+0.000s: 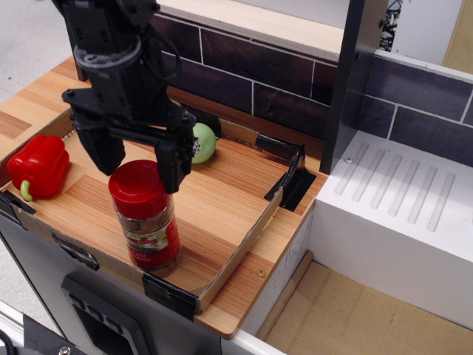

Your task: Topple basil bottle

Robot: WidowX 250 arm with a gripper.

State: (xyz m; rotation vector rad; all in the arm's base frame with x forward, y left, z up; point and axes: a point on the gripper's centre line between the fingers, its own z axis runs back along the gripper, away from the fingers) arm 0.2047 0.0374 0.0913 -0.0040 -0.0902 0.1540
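Wooden planks make up your tabletop (244,307), which fills the left half of the frame, with a dark tiled wall (259,74) running behind it along the top. On the tabletop sits one shallow tray (244,237) with a wood-grain floor, low cardboard walls and black corner clips.

At the far left of the frame you have one red bell pepper (37,166), lying in the tray against its left wall with its green stem pointing down toward the near edge.

Moving right, you see one basil bottle (145,219), standing upright near the tray's front wall in the lower left of the frame. It is a clear jar with a wide red cap, a red label and brownish contents.

Just above it is your one hand (137,159), black, coming down from the upper left. Its two fingers are spread wide: one finger (103,151) shows to the left of the red cap and the other (174,164) to the right, with the cap between them. You cannot tell whether either finger touches the cap.

Right of the hand, one pale green round fruit (202,143) lies near the tray's back wall.

Farther right, a dark upright post (347,81) rises, and beyond it a white ribbed block (399,200) fills the right of the frame.
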